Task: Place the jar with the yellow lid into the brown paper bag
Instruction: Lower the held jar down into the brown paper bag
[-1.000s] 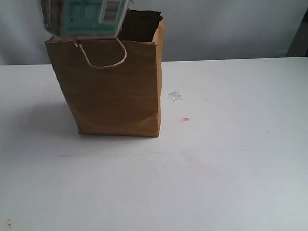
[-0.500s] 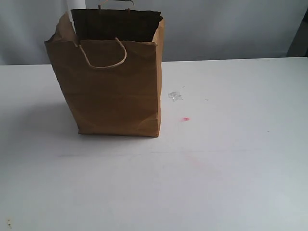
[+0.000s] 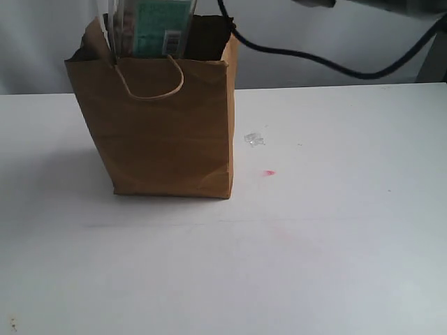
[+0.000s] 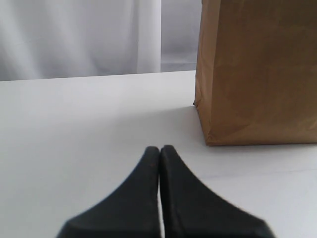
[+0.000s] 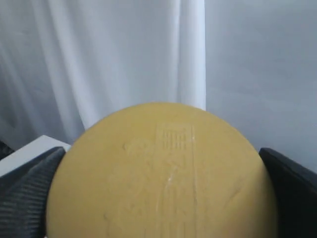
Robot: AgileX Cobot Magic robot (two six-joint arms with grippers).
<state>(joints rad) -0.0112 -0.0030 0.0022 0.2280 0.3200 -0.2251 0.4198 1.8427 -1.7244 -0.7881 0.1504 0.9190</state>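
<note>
Clear faceted plastic yellow-lidded jar [image 3: 155, 24], teal label, hangs at mouth of upright creased brown paper bag [image 3: 167, 132]; lower end dips behind front rim, upper part above it. Right tool [image 5: 161, 208] clenched on jar: dark fingers [image 5: 27, 193] press either side of mustard lid [image 5: 163, 163]. Left tool [image 4: 159, 154] pinched closed, empty, low over white bench [image 3: 335, 251], beside bag. Judgement: carry and alignment done; insertion barely begun. Remaining: lower further, release, pull arm clear. Jar bottom hidden; depth inside bag uncertain.

yellow-lidded jar [image 5: 163, 163] clamped in end effector [image 5: 161, 196], white curtain [image 5: 99, 59]
</note>
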